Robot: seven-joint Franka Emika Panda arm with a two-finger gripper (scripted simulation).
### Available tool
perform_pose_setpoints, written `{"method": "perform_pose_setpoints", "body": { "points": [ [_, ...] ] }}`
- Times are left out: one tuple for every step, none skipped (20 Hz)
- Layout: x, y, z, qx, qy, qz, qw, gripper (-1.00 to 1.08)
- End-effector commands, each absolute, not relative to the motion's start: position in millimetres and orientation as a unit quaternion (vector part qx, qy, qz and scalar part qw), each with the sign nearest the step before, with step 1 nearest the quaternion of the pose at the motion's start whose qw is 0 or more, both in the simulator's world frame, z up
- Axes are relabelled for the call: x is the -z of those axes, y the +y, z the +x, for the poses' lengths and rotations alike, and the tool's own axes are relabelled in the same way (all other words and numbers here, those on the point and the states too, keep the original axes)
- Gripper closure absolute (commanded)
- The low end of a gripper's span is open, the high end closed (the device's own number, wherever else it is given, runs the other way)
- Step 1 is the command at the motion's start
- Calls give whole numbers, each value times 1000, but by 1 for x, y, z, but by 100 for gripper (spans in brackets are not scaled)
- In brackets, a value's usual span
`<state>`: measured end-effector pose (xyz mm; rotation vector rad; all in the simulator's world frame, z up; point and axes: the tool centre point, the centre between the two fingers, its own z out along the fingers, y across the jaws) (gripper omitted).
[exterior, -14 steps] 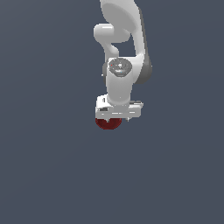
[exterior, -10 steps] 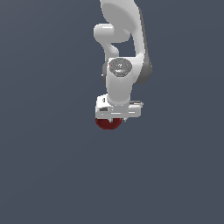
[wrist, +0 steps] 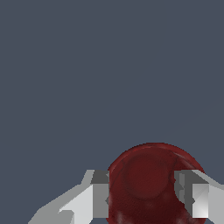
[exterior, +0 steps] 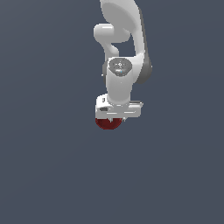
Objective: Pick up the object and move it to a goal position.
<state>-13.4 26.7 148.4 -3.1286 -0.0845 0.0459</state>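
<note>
Against a plain dark grey-blue background, one white Franka Panda arm [exterior: 124,48] hangs down from the top of the exterior view, its wrist joint facing the camera. At its lower end sits one white gripper [exterior: 109,123], seen from above and behind, so only its fingertips show in this view. Only the lower edge of one small, glossy dark red rounded object [exterior: 108,124] peeks out beneath the gripper body.

The wrist view shows what the exterior view hides. The dark red object [wrist: 151,183] appears as a rounded bowl shape with a circular rim. Two pale grey fingers [wrist: 99,194] stand one at its left edge and one over its right part. The jaws are partly open and do not hold the dark red object. The gripper [wrist: 148,194] and object fill the lower part of this view; the rest is flat grey-blue.
</note>
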Motion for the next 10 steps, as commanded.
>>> {"method": "perform_pose_setpoints", "body": {
  "points": [
    [-148, 27, -14, -16, -24, -1000, 5, -20],
    [-147, 27, -14, -18, -21, -1000, 4, -20],
    [-146, 27, -14, -19, -18, -1000, 3, -20],
    [-145, 27, -14, -21, -15, -1000, 3, -20],
    [-144, 28, -14, -23, -11, -1000, 2, -20],
    [-143, 28, -14, -25, -6, -1000, 0, -20],
    [-142, 28, -14, -27, -1, -1000, -1, -20],
    [-140, 28, -14, -30, 4, -1000, -3, -20],
    [-139, 29, -14, -33, 10, -999, -5, -20],
    [-137, 29, -15, -36, 17, -999, -7, -20]
  ]
}}
